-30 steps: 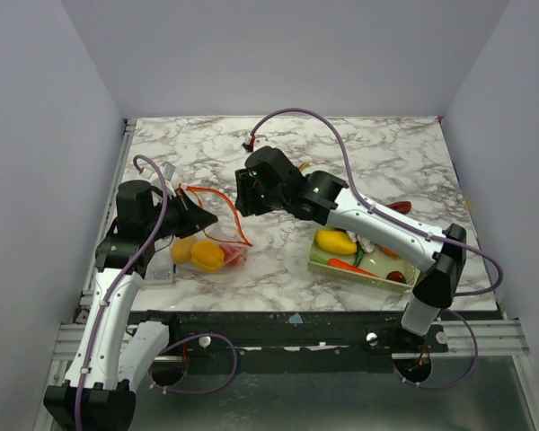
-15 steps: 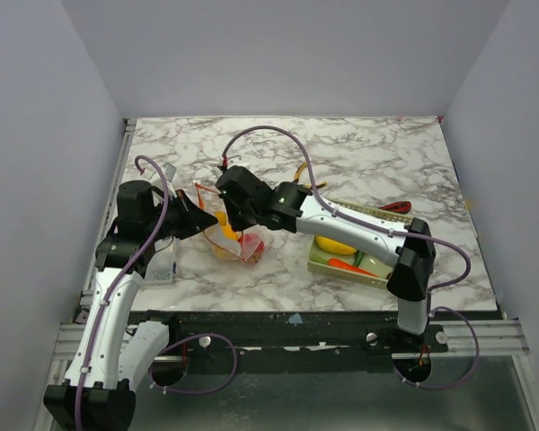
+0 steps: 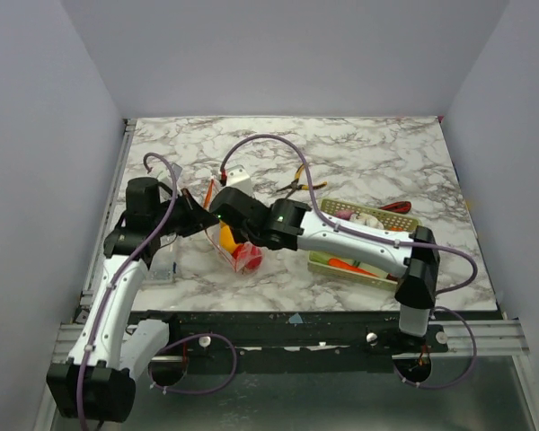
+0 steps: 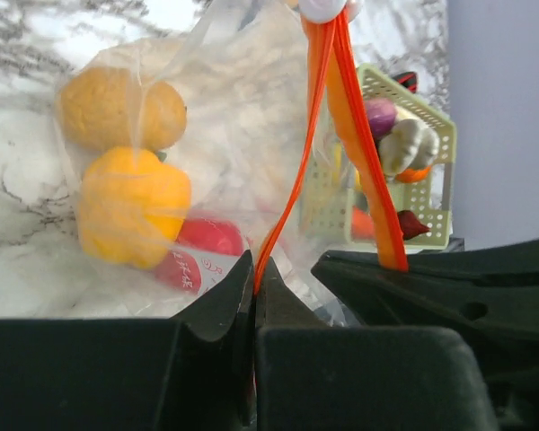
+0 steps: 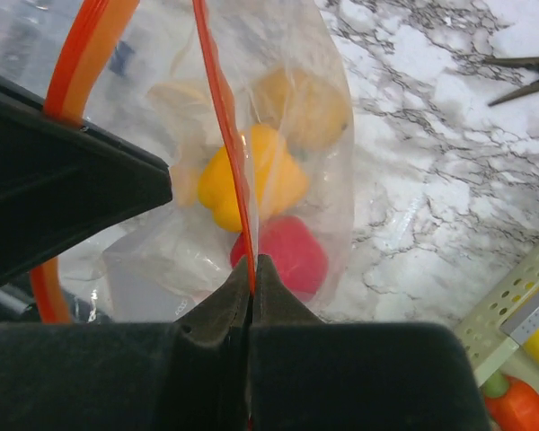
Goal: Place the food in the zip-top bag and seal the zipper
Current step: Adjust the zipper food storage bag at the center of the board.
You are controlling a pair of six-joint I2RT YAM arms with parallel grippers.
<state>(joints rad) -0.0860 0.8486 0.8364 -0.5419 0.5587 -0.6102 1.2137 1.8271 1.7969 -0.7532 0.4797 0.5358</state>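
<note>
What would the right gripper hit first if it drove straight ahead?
Shut on the zipper, the right gripper would press into the zip-top bag, probably the red apple first; depth is unclear.

This is a robotics lab test cell. Plain pale walls [image 3: 278, 54] box in a marble-patterned worktop [image 3: 377, 153] on three sides. A left arm [image 3: 117, 287] and a right arm [image 3: 359, 238] are bolted to a metal rail [image 3: 485, 334] at its near edge, and purple cables [image 3: 265, 136] loop loose.
</note>
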